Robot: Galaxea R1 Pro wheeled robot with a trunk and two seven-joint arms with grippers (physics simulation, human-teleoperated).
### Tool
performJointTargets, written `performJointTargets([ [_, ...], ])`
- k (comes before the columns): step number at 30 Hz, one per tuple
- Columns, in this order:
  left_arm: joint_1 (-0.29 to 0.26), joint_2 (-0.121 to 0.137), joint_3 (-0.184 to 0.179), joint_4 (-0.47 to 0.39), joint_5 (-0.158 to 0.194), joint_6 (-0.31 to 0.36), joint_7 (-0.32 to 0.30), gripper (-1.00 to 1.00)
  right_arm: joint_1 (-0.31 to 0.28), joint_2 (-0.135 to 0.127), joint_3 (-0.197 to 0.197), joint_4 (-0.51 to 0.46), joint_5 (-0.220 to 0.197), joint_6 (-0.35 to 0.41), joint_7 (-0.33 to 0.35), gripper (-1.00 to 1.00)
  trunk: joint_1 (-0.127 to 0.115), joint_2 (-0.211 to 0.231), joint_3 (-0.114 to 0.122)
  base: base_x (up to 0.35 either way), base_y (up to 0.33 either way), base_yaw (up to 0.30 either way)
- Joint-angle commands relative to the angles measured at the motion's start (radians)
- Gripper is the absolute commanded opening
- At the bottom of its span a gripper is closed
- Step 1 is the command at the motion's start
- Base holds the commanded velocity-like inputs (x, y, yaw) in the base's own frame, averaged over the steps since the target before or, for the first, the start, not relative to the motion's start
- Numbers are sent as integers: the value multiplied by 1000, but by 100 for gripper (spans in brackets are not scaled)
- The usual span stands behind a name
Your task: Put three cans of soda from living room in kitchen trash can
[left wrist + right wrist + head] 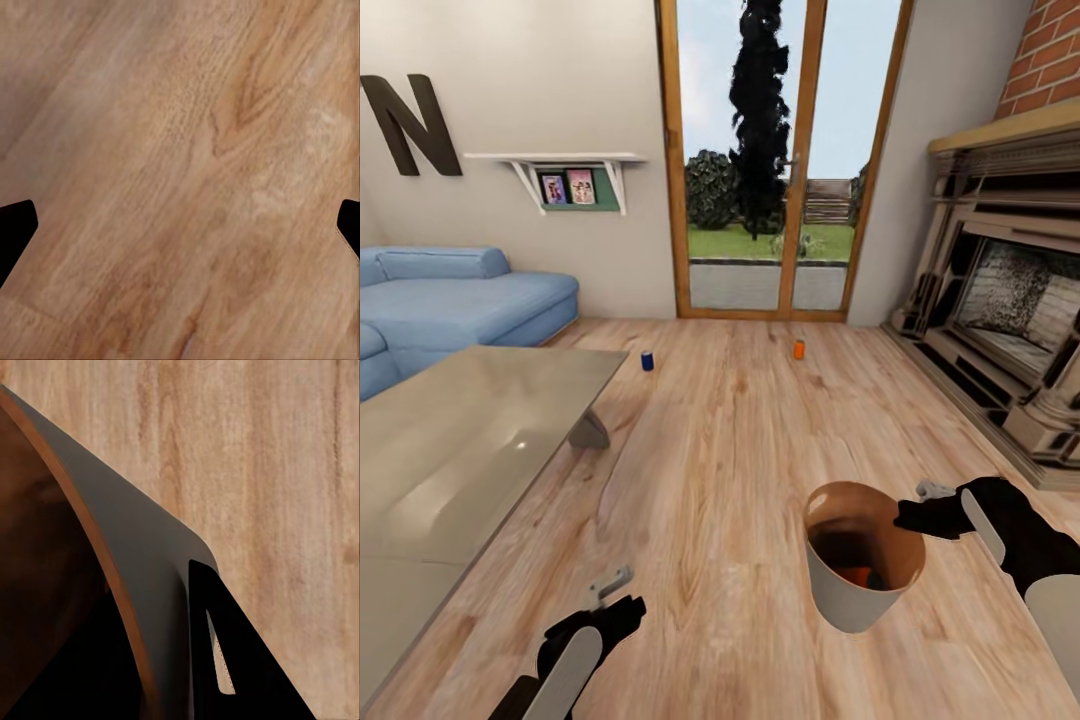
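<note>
We hold the grey tapered bin with glossy brown inside point(863, 560) by its rim, right gripper point(916, 515) clamped on it; one orange can point(852, 576) is inside. Left gripper point(612, 588) hangs wide, empty. Beyond the bin toward the glass door: blue can point(647, 360), upright, nearer our left arm; orange can point(798, 349), upright.

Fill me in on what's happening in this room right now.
The robot stands in the living room with its right gripper clamped on the rim of the trash can, holding it over the wood floor. One orange can already lies inside. A blue can and another orange can stand on the floor near the glass door. The left gripper is open and holds nothing.
</note>
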State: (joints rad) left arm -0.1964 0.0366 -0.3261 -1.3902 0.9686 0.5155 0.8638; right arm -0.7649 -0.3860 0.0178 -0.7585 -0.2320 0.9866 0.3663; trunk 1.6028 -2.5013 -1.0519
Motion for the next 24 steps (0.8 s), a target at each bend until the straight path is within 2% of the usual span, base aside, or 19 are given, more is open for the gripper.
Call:
performJointTargets([
  [1, 0, -1, 0, 4, 0, 0, 0, 100, -1, 0, -1, 0, -28, 4, 5, -100, 0, 0, 0, 346, 0, 0],
  [15, 0, -4, -2, 18, -3, 0, 0, 100, -1, -1, -1, 0, -28, 8, 5, -100, 0, 0, 0, 346, -21, -12],
  [24, 0, -6, -3, 28, -4, 0, 0, 100, -1, -1, -1, -1, -28, 10, 3, -100, 0, 0, 0, 346, -72, -247],
])
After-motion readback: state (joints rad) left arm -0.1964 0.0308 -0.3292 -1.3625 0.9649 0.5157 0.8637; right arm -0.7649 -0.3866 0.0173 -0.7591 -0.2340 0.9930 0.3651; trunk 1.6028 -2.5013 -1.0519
